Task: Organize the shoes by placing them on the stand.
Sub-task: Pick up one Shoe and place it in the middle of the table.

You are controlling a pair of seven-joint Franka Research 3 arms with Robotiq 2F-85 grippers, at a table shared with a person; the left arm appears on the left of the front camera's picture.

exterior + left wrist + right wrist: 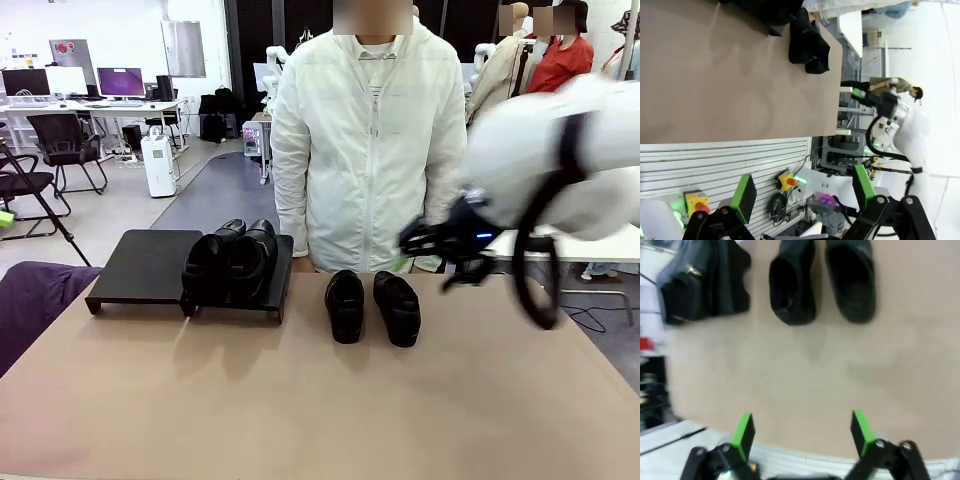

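Right tool [802, 427], fingers apart and empty, near the counter's [790, 385] edge. Two shoes [822, 285] lie ahead of it, slightly apart; two more shoes [232, 262], apparently touching, sit farther aside on the stand [145, 262]. A person [370, 150] stands behind them. Left tool [805, 187] likewise apart.

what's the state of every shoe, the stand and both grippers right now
shoe pair on stand: side by side on the right section
left loose shoe: upright on the tabletop, off the stand
right loose shoe: upright on the tabletop beside it, not touching
stand: left section bare, right section occupied
left gripper: open, holding nothing
right gripper: open, holding nothing, above the table
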